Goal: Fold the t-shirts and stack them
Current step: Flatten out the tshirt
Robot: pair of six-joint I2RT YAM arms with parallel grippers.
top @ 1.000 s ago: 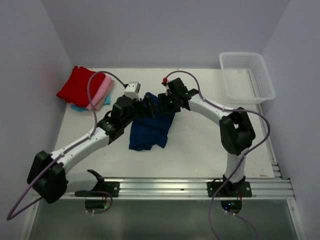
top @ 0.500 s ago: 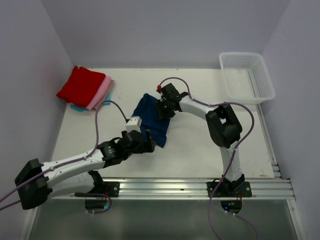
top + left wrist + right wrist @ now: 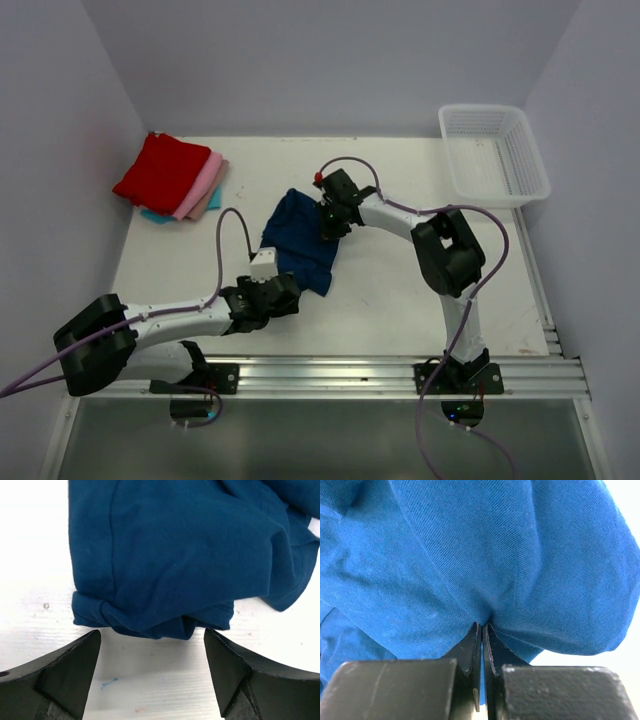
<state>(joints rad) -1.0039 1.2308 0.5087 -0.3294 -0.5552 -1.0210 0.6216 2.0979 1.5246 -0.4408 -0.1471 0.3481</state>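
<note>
Counting one navy t-shirt (image 3: 298, 240) at centre and four folded tees (image 3: 170, 180) stacked far left: the right gripper (image 3: 482, 630) was pinched tight on the shirt's cloth, the left gripper (image 3: 152, 645) gaped empty, hem just ahead.

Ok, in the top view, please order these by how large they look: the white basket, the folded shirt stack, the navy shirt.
1. White basket: largest.
2. Folded shirt stack and navy shirt: they look about alike, so I do not rank them. The navy one is bunched up, which makes it look smaller.
</note>
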